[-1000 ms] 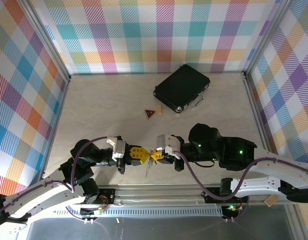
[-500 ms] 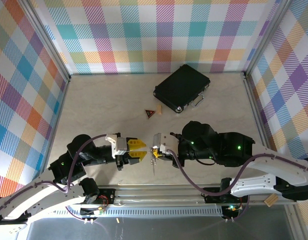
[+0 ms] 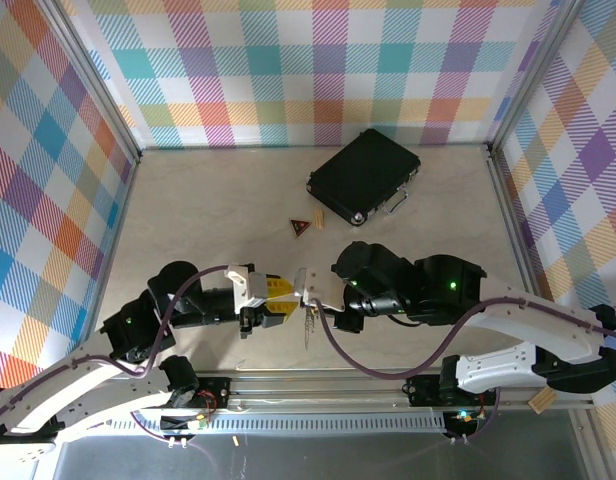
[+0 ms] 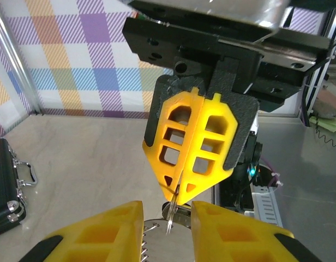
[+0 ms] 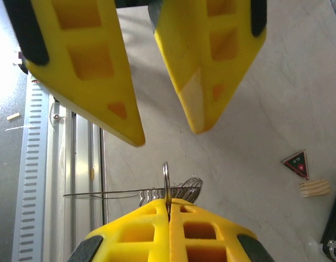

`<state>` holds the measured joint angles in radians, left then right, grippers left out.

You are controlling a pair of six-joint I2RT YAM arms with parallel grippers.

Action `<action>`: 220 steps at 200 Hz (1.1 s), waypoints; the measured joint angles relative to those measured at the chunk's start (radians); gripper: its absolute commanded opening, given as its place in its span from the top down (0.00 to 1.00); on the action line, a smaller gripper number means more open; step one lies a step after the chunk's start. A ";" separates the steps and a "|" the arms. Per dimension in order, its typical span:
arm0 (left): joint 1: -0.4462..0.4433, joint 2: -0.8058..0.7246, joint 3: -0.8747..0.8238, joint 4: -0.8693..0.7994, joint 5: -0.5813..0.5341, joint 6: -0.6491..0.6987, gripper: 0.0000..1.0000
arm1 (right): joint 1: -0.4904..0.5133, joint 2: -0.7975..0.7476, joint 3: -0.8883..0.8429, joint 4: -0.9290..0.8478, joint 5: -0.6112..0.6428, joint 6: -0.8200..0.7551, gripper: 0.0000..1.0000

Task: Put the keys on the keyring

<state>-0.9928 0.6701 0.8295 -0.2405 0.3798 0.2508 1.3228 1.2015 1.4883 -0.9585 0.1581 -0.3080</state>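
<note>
Two arms bend inward over the table [image 3: 208, 210], wrists level, tips meeting just ahead of the front rail [image 3: 318, 385]; the left gripper [image 3: 280, 301] is spread, the right gripper [image 3: 310, 302] is pressed together, and the keyring [image 3: 308, 326] dangles beneath it. From the left wrist, its own yellow fingers [image 4: 108, 229] stand apart while the opposite pair pinches the thin ring edge-on. From the right wrist, the closed fingers [image 5: 201, 229] clamp the ring, with the left pair splayed above
</note>
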 measured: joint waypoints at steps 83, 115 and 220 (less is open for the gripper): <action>0.000 0.045 -0.027 0.014 0.002 -0.025 0.91 | 0.000 0.013 0.012 -0.008 0.003 0.000 1.00; -0.001 0.044 -0.037 0.014 0.012 -0.023 0.96 | -0.002 0.017 0.012 -0.010 0.013 0.000 1.00; -0.001 -0.052 -0.105 0.159 0.045 -0.063 1.00 | -0.001 -0.042 -0.017 0.070 -0.045 0.013 0.84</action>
<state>-0.9936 0.6182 0.7242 -0.0818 0.4244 0.1875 1.3216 1.1599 1.4712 -0.8886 0.1127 -0.2955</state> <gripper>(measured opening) 0.050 0.153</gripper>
